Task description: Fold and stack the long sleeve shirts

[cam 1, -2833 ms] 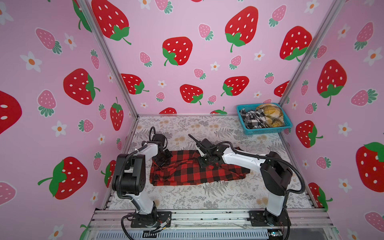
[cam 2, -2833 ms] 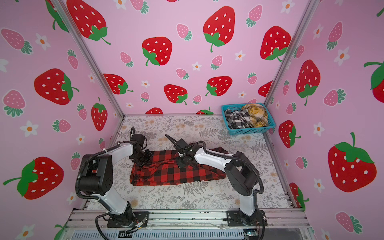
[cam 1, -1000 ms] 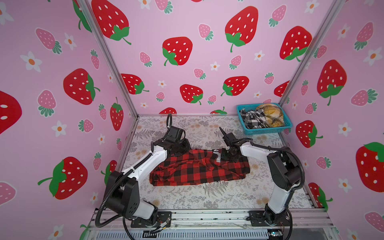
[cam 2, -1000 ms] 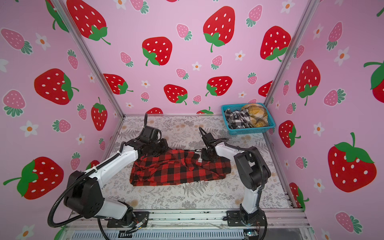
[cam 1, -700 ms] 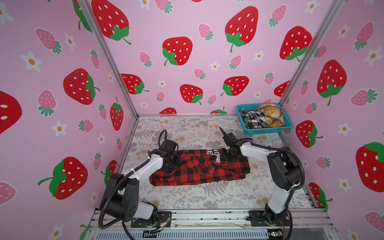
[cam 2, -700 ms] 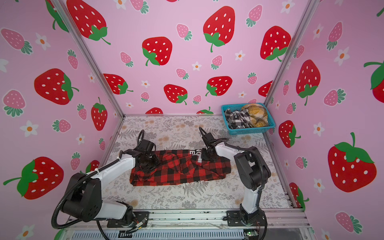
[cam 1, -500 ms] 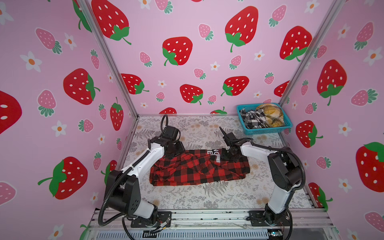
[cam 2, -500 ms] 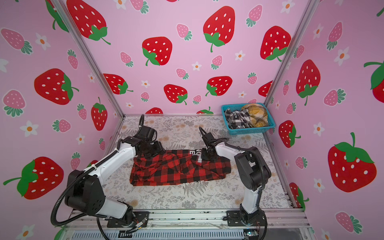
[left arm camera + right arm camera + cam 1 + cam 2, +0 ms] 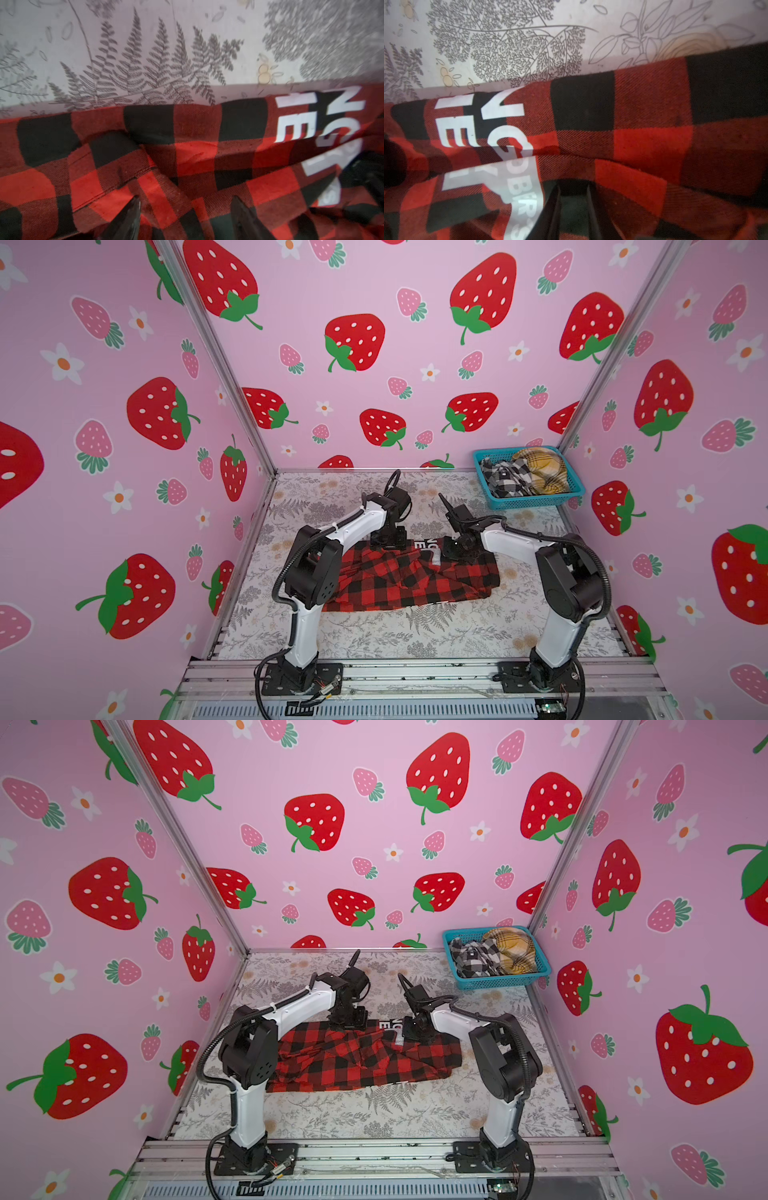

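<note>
Left jaws stand released, spread wide just above the red-and-black check shirt [image 9: 187, 158] near its far edge, gripping nothing. Right jaws are part open and set down around a dark fold, not yet gripping, of the same shirt, beside its white block letters [image 9: 517, 187].

The shirt lies rumpled across the middle of the worktop [image 9: 415, 635], between the two arms in both top views [image 9: 365, 1060]. A black-and-white check shirt [image 9: 505, 479] and a mustard plaid shirt [image 9: 540, 472] sit heaped in the blue basket [image 9: 536, 501] at the far right.

Several things could go wrong from here, as I judge it:
- The cloth under the left jaws is creased and layered, with a seamed edge running across it. Closing there could catch one layer only, or a sleeve with the body, and the fold would come out skewed.
- The right pinch may come out thin, so a pull could slip it free.
- If only one side is held, a lift would drag the shirt sideways and bunch it further.
- A lumpy fold would stack badly.
</note>
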### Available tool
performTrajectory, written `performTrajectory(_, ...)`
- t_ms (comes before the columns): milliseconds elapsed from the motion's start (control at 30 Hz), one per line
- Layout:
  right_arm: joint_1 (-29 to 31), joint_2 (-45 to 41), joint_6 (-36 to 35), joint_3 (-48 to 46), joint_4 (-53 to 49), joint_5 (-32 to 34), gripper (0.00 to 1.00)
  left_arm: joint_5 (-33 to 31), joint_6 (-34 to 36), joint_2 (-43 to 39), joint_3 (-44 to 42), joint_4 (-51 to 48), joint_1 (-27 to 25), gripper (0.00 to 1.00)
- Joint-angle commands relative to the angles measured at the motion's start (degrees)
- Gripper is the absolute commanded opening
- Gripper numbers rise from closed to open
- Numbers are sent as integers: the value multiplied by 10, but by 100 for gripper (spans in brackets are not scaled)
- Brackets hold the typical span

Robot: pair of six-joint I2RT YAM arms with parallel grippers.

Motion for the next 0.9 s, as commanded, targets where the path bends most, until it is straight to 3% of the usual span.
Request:
performTrajectory(0,-6,2,6,11,-13,-1,26,-51,28,4,29,-62,-1,66)
performTrajectory(133,-8,2,6,8,-10,-1,25,-77,32,21,45,-82,-1,49)
performTrajectory(167,-8,2,7,7,-9,-1,25,-82,33,23,48,-86,-2,41)
performTrajectory(233,-11,1,8,5,-7,-2,25,-89,30,14,49,-82,-2,11)
performTrajectory(267,-12,-1,8,4,-6,-2,25,-89,29,6,47,-73,-2,2)
performTrajectory(300,-13,-1,8,4,-6,-2,25,-90,26,-7,47,-63,-2,0)
performTrajectory(433,-16,-3,8,0,-3,-2,25,-132,-15,-109,22,13,-1,0)
performTrajectory(567,-18,-6,9,-7,2,-7,25,-167,-76,-230,-71,114,18,0)
performTrajectory(767,-18,-10,10,-19,19,-21,25,-10,-177,-338,-331,260,105,0)
performTrajectory(800,-18,-14,11,-24,24,-23,25,12,-201,-352,-384,278,121,3)
performTrajectory(833,-18,-16,10,-27,27,-27,24,32,-221,-368,-435,304,136,22)
performTrajectory(867,-18,-19,8,-30,30,-30,25,45,-235,-383,-477,322,146,32)
